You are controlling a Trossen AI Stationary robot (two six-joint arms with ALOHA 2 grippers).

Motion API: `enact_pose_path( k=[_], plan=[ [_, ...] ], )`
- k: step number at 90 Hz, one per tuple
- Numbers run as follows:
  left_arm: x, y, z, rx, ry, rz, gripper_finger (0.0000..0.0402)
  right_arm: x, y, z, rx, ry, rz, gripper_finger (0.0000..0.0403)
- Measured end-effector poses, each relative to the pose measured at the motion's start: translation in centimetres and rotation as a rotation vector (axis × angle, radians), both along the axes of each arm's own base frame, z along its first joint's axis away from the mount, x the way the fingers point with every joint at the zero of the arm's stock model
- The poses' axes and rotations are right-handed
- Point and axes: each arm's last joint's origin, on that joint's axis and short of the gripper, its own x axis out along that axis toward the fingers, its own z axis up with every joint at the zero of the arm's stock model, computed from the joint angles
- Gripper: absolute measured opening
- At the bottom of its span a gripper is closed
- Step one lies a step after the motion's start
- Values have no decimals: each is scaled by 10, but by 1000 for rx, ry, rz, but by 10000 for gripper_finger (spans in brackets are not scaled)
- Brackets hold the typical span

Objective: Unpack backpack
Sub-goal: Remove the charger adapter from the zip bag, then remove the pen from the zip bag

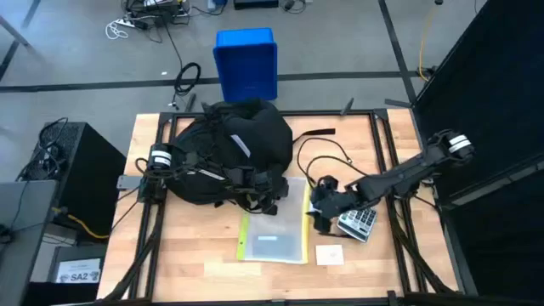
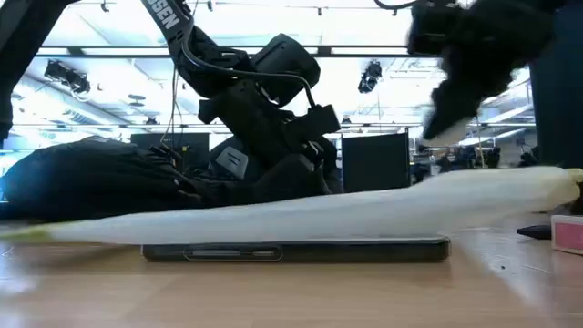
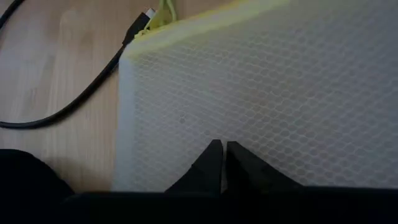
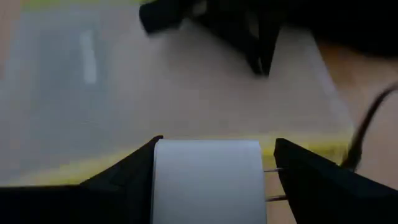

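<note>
Nearest the low camera lies a flat mesh pouch [image 1: 274, 235] on the wooden bench [image 1: 170, 246], its long axis running away from the backpack [image 1: 234, 149], which sits just behind it at the bench's far left. Left pincer [image 3: 221, 163], closed and empty, hovers over the pouch's far edge beside the backpack. Right pincer [image 4: 208, 168] grips a white block [image 4: 207, 177] at the pouch's right edge, by a calculator [image 1: 359, 223] and cable [image 1: 327, 161]. Beyond is a workshop floor.

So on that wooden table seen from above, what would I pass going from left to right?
backpack → yellow-edged mesh pouch → small white card → calculator. The right gripper, holding a white block, overlaps the pouch's edge, so it is left out.
</note>
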Motion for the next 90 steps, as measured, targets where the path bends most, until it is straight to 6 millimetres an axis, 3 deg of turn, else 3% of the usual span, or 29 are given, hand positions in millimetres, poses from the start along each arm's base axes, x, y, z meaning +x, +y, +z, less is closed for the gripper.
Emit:
enact_pose_path(
  k=[17,34,56,73,90],
  plan=[
    [0,0,0,1,1,-1,0,-14,12,-18,32,185,-37,256],
    [0,0,0,1,0,-2,0,-12,17,-36,25,261,-41,284],
    [-3,0,4,10,8,-11,0,-8,12,-34,45,257,-40,303],
    [-14,-2,38,21,6,-29,0,0,12,-30,28,197,24,301],
    [-32,-4,76,25,-19,-35,0,14,17,-26,-25,51,123,265]
  ],
)
